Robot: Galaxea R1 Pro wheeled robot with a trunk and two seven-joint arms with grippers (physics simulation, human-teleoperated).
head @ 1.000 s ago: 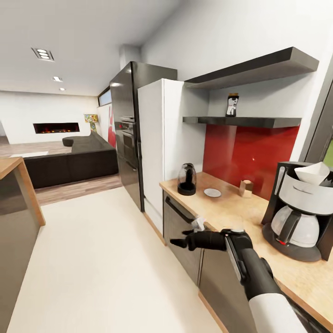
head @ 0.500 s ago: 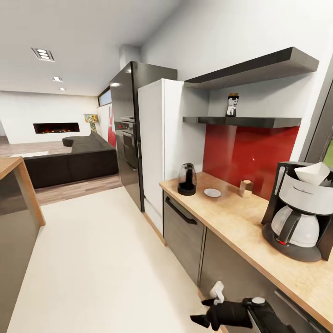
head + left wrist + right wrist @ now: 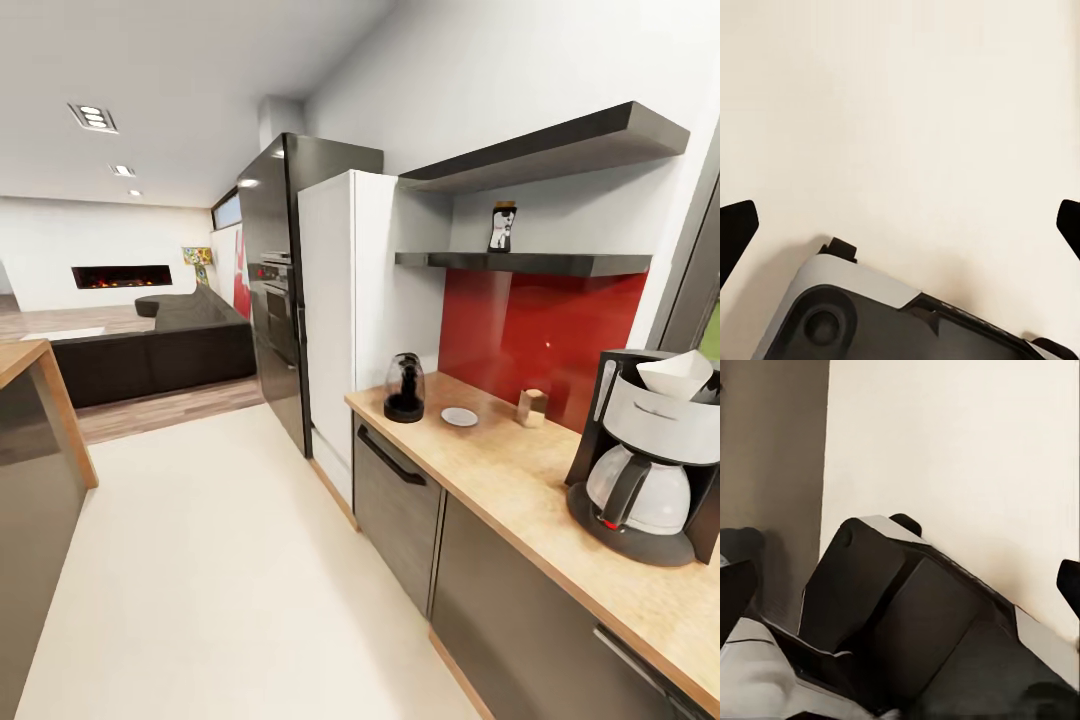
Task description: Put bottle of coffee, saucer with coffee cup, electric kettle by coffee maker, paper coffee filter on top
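Observation:
The coffee maker (image 3: 640, 470) stands on the kitchen countertop (image 3: 510, 470) at the right, with the paper coffee filter (image 3: 678, 375) resting in its top. Further along the worktop are the electric kettle (image 3: 404, 388) and the bare saucer (image 3: 459, 417). The bottle of coffee (image 3: 502, 227) is on the kitchen shelf (image 3: 530, 263) above the red panel. My left gripper (image 3: 900, 225) is open over pale floor. My right gripper (image 3: 900, 585) also has its fingertips far apart, above the robot's base. I cannot tell whether a pale blurred shape (image 3: 750, 675) near one finger is the coffee cup.
A small tan box (image 3: 531, 407) sits by the red panel. A white fridge (image 3: 345, 320) and a black oven column (image 3: 275, 290) close the counter's far end. A wooden island (image 3: 40, 440) stands at the left across the cream floor (image 3: 220, 580).
My right arm, raised beside the cabinet fronts a second ago with something white at its gripper, has dropped down and left the head view. The counter's things have not moved.

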